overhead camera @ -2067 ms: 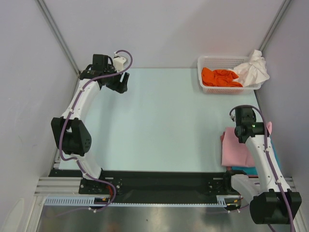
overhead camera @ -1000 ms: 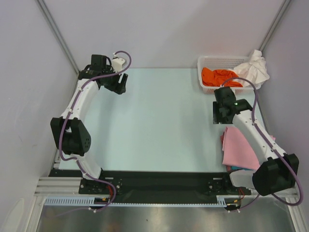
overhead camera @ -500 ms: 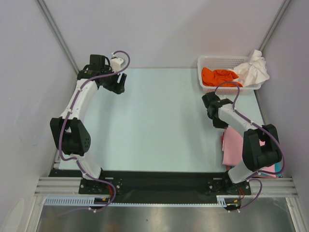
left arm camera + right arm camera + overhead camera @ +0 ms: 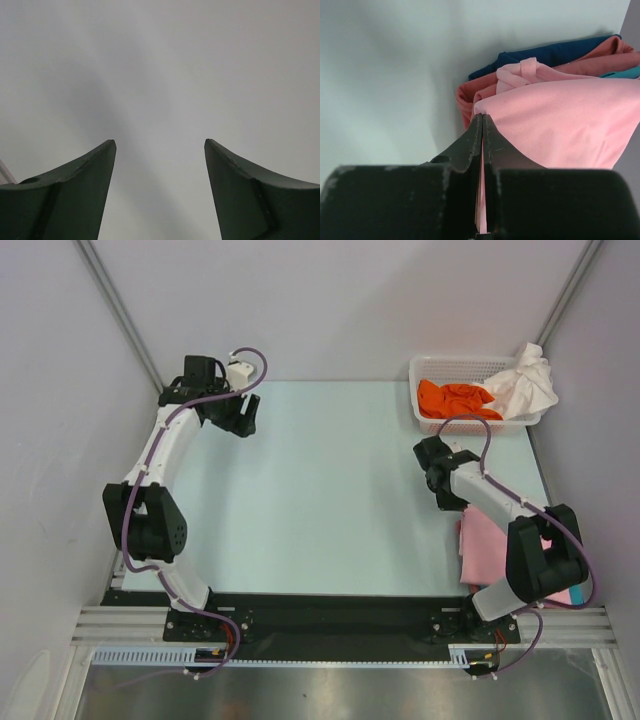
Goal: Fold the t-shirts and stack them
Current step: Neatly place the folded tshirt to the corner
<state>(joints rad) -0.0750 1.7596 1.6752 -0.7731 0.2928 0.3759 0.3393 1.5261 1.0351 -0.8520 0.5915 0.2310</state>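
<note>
Top view: the right gripper points down over the pale green table, toward 4 o'clock of the table. Its tip meets the far-left corner of the folded light pink cotton t-shirt, and the forearm of the same arm crosses above this shirt. From here I cannot tell how the jaws stand. At 1 o'clock the white plastic lattice basket holds a crumpled orange t-shirt. A white t-shirt hangs over its right rim. The basket is near the right gripper but apart from it. The left gripper is at 11 o'clock, near the far-left corner and well apart from all the shirts.

Left wrist view: the jaws of the left gripper stand wide apart. Only a plain grey wall shows between and behind them.

Right wrist view: the jaws of the right gripper are pressed together, and a thin line of pink cloth runs between them. They are therefore clamped on the edge of the light pink t-shirt, which spreads from the tip toward 3 o'clock. This shirt lies on top of a pile. Under it are a salmon-coloured folded garment, a dark blue garment and, at the right edge, a strip of teal t-shirt. Bare table fills the side from 9 to 12 o'clock.
</note>
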